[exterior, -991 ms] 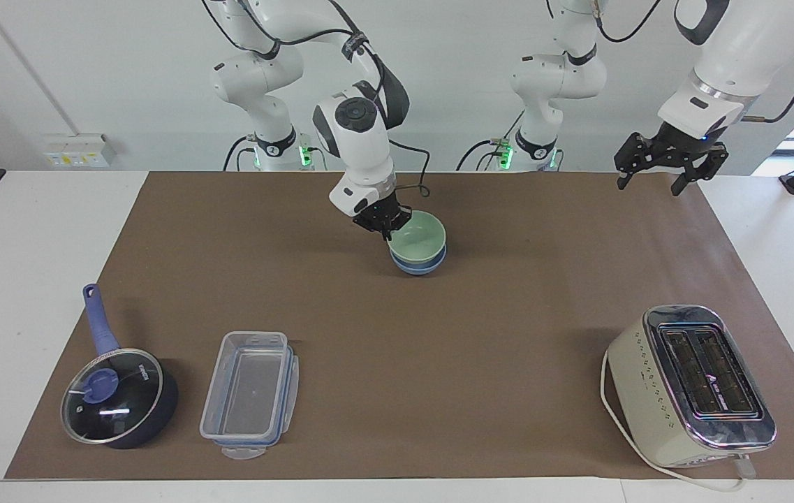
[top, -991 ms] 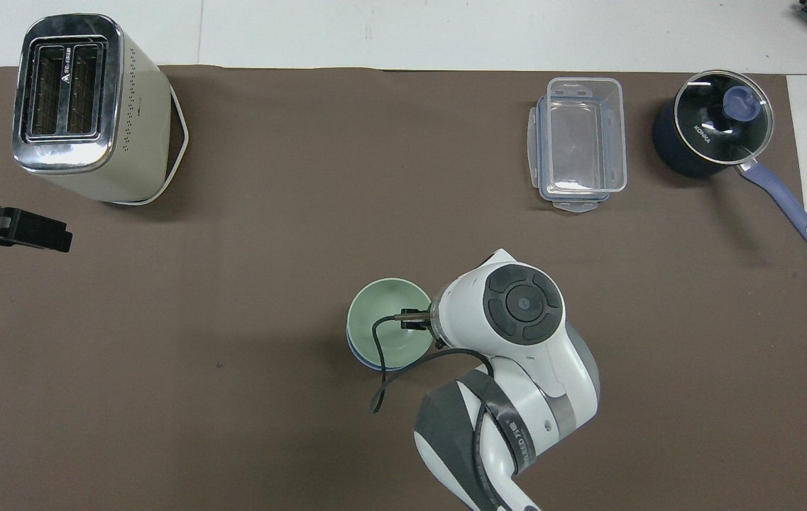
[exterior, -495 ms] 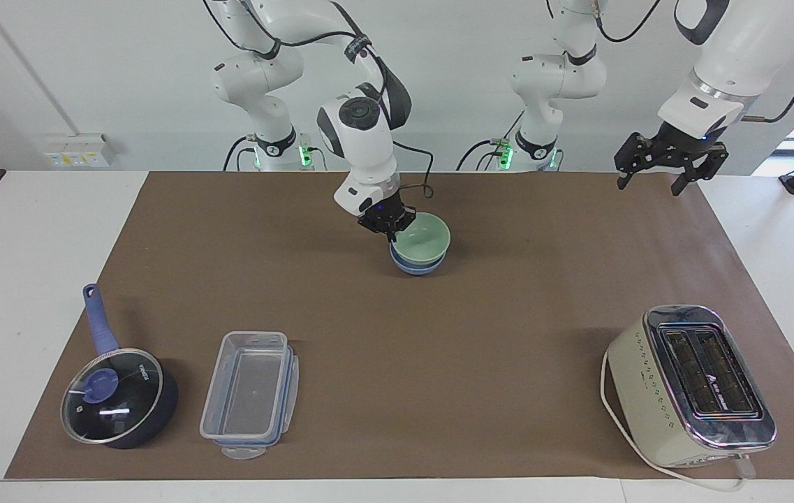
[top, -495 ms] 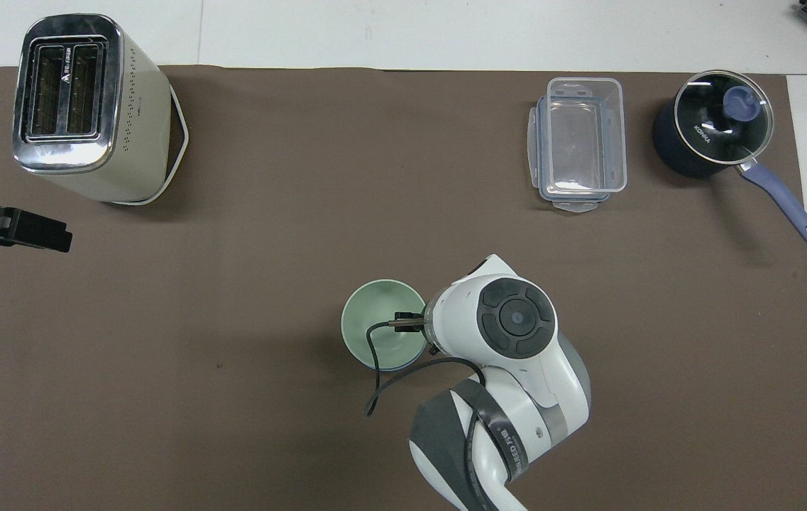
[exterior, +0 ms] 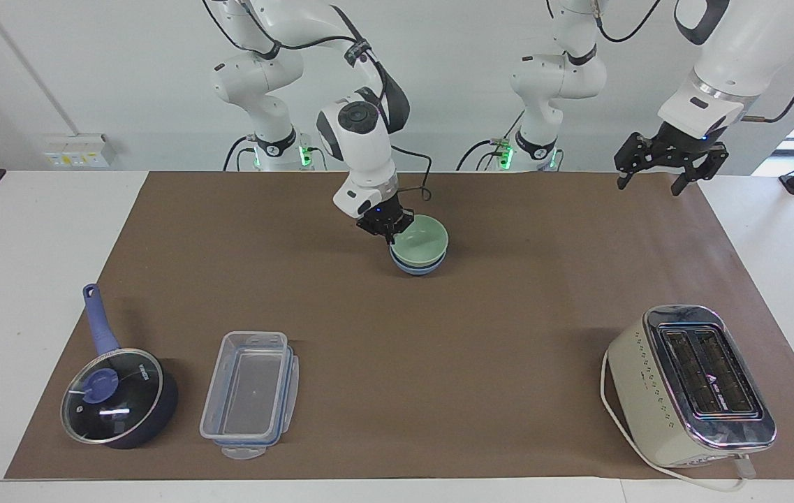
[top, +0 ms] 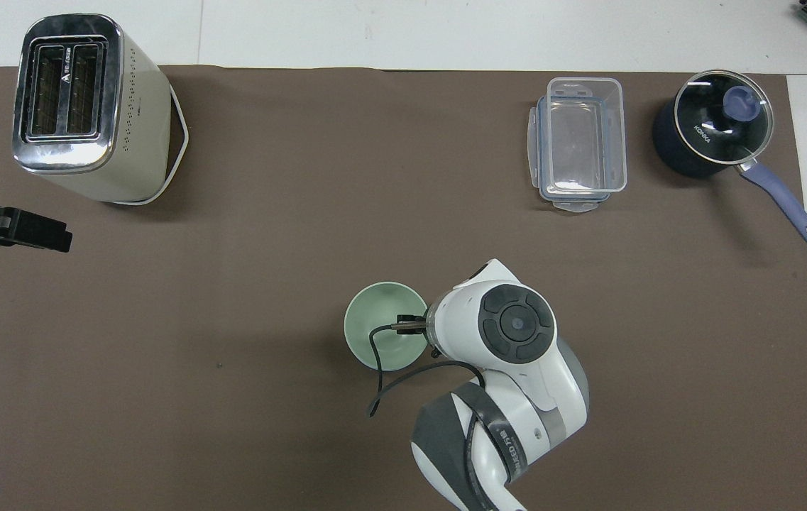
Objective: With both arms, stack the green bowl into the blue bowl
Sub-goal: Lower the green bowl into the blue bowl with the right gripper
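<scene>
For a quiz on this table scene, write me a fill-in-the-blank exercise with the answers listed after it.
1. The green bowl is being lowered into the ____ bowl.
2. The right gripper is at the rim of the ____ bowl.
3. The left gripper waits in the air, nearest the ____.
4. The clear container stands beside the lidded ____.

Answers: blue; green; toaster; saucepan

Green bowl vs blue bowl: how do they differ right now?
The green bowl is being lowered into the blue bowl, which rests on the table mat. The green bowl shows much of its inside; of the blue bowl only the outer wall below the green rim shows. The right hand is at the green bowl's rim, not at the blue bowl. Both are small, round, plain and upright, about the same size.
</scene>
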Action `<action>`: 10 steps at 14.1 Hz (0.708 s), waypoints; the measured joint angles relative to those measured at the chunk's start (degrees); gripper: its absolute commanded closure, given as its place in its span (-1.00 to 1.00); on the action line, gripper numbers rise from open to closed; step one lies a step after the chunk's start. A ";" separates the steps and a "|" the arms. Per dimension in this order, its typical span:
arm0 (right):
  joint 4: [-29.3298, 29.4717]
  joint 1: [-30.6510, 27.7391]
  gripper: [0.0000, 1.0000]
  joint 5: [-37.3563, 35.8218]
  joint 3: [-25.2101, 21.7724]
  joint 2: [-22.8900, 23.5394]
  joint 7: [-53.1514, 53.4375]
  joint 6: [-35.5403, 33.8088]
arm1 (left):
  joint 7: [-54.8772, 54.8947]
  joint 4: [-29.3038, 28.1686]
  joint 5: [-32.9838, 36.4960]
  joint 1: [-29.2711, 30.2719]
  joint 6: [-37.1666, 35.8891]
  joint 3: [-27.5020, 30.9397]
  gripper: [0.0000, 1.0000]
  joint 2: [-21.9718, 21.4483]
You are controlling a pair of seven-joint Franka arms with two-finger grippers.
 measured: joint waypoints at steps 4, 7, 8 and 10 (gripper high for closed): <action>-0.50 0.12 1.00 0.00 0.00 0.03 -0.17 0.00 | 0.00 0.00 0.00 0.00 0.00 0.00 -1.00 0.00; -0.80 0.22 1.00 0.00 0.00 0.28 -0.25 0.55 | 0.00 0.00 0.00 0.00 0.00 0.00 -1.00 0.00; -0.83 0.23 1.00 0.00 0.00 0.36 -0.25 0.73 | 0.00 0.00 0.00 0.00 0.00 0.00 -1.00 0.00; -0.87 0.24 1.00 0.00 0.00 0.41 -0.26 0.77 | 0.00 0.00 0.00 0.00 0.00 0.00 -1.00 0.00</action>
